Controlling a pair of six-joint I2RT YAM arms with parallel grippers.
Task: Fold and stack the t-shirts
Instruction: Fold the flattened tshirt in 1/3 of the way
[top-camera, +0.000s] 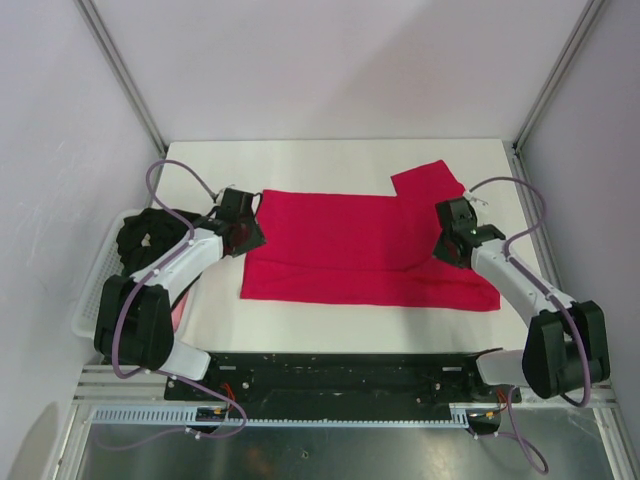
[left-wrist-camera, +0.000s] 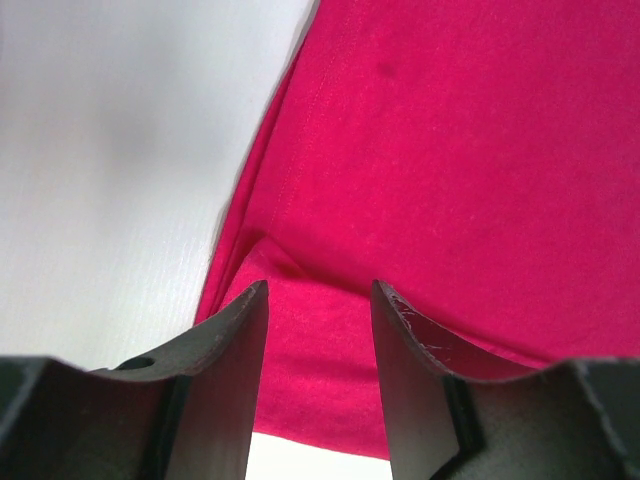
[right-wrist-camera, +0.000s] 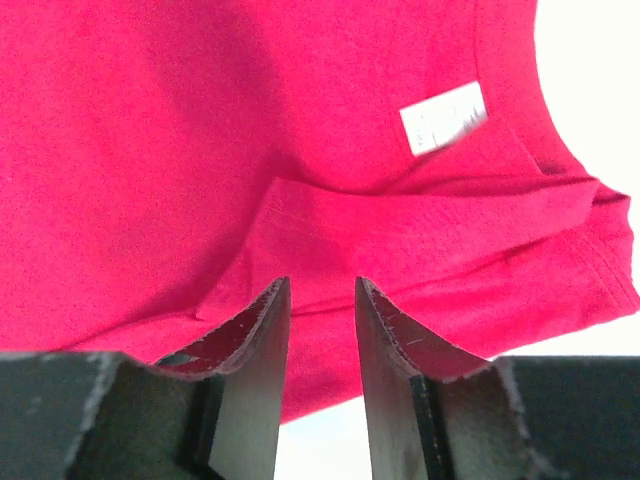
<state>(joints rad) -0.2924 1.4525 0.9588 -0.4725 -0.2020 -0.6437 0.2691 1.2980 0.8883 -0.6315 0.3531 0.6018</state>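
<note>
Both the left pincer (left-wrist-camera: 318, 292) and right pincer (right-wrist-camera: 322, 286) gape over the red t-shirt (top-camera: 350, 250).

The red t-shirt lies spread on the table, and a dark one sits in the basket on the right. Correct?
Not quite: the top view shows the dark t-shirt in the basket on the left, not the right. The red t-shirt does lie spread on the table.

A white table (top-camera: 330, 160) stands between pale walls (top-camera: 330, 60) and slanting metal posts (top-camera: 125, 75), with a white plastic basket (top-camera: 90, 295) just beside its left edge.
</note>
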